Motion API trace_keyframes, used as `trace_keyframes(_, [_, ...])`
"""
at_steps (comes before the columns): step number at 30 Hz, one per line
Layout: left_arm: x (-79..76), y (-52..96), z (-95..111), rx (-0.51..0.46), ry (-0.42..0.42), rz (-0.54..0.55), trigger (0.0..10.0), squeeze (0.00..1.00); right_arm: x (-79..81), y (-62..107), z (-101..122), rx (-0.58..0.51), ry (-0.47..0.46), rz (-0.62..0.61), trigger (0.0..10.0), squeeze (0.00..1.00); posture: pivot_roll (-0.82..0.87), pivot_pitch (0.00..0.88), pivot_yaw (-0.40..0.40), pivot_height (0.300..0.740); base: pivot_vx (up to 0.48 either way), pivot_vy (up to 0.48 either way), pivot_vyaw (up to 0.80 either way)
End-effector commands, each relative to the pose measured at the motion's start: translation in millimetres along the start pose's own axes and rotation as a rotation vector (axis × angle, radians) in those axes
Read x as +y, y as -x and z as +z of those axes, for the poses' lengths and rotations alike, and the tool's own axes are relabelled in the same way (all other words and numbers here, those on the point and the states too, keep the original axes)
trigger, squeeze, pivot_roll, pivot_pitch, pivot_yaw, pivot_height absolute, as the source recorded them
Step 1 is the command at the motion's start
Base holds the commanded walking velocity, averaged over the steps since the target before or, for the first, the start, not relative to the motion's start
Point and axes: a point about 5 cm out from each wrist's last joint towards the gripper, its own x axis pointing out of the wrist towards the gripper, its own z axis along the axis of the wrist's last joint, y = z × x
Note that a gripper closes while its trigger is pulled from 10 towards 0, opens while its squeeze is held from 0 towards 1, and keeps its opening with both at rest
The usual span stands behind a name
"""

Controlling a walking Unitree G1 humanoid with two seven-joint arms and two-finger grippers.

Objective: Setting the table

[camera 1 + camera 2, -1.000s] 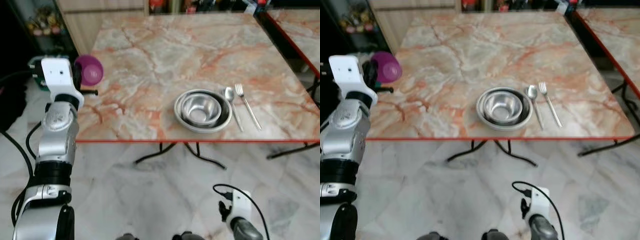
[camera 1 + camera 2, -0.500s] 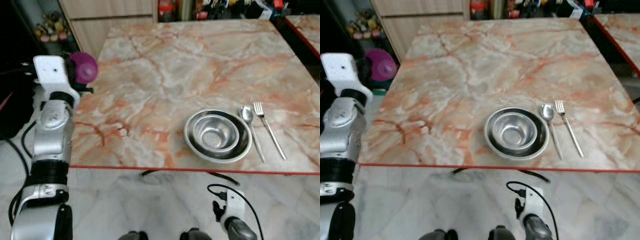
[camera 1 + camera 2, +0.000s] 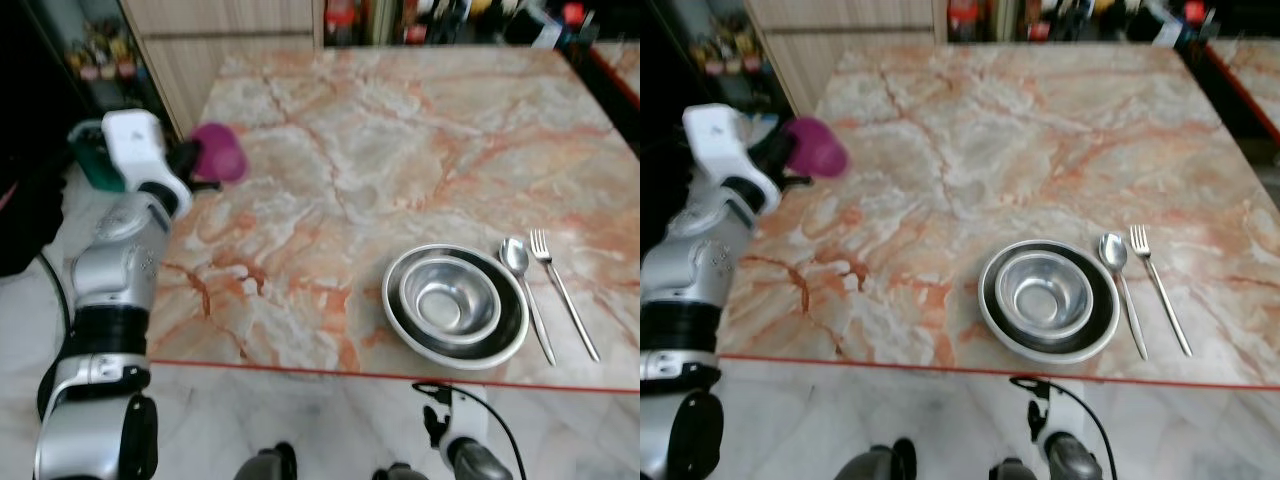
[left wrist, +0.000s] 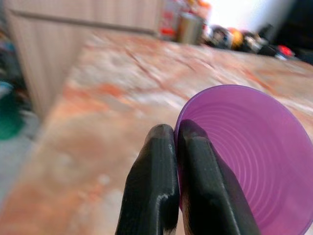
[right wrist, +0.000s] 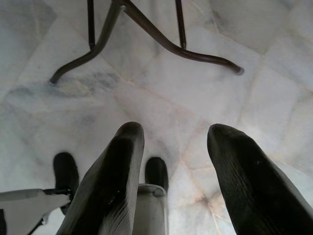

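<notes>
The left gripper (image 4: 175, 147) was clamped on the rim of a purple cup (image 4: 244, 156), one black finger inside the wall and one outside. The cup (image 3: 220, 163) was held tipped on its side above the left edge of the marble table (image 3: 400, 150), well apart from the steel bowl (image 3: 450, 300). That bowl was nested in a wider steel plate (image 3: 456, 345) near the table's front edge. A spoon (image 3: 524, 285) lay just right of the bowl, and a fork (image 3: 560, 290) just beyond the spoon. The right gripper (image 5: 171, 161) hung below the table's front edge, fingers spread over the marble floor (image 5: 161, 88) and the table's dark legs (image 5: 146, 29).
</notes>
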Motion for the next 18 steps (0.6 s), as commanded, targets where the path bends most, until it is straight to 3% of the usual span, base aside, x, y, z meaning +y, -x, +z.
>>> trace_keyframes(1, [-19.5, -5.6, 10, 0.043, -0.013, -0.101, 10.0, 0.00, 7.9, 1.3, -9, 0.034, 0.000, 0.013, 10.0, 0.00, 0.01, 0.179, 0.011, 0.740, 0.000, 0.000, 0.00])
trace_keyframes(8, [-43.2, -21.3, -8, 0.197, -0.062, -0.160, 10.0, 0.00, 14.9, 1.0, -9, 0.039, 0.005, 0.022, 10.0, 0.00, 0.02, 0.172, 0.018, 0.740, 0.000, 0.000, 0.00])
trace_keyframes(18, [-70.2, -41.9, -22, 0.265, -0.074, -0.187, 10.0, 0.00, 14.0, 0.9, -9, 0.042, 0.003, 0.021, 10.0, 0.00, 0.01, 0.169, 0.025, 0.740, 0.000, 0.000, 0.00])
